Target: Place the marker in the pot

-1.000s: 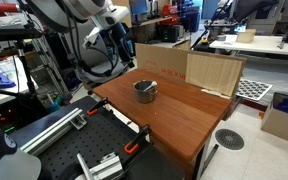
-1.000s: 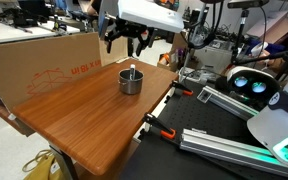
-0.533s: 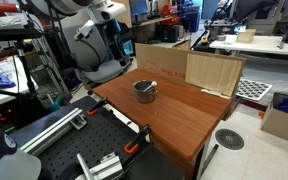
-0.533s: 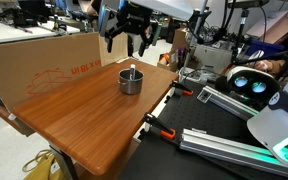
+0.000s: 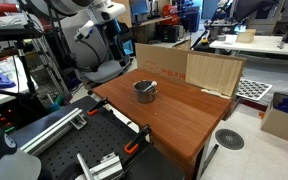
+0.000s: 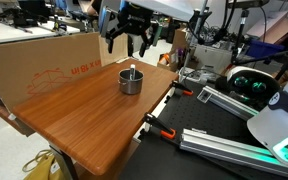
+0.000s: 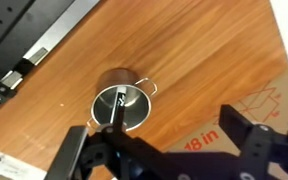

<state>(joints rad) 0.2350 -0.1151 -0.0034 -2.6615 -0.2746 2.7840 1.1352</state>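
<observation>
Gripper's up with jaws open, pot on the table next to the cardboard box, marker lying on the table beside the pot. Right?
One thing is off. The marker isn't lying on the table; it sits inside the pot, as the wrist view shows. The rest holds: the gripper is raised with jaws open, and the pot is on the table next to the cardboard box.

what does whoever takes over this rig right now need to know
Tool: open, empty, hovering high above the wooden table, apart from the pot.
Pot: upright on the table, in front of the cardboard box.
Marker: inside the pot, leaning against its rim.
Done: the marker is in the pot and the tool is clear of it.
Left: nothing visible on the task; perhaps just park the arm.
</observation>
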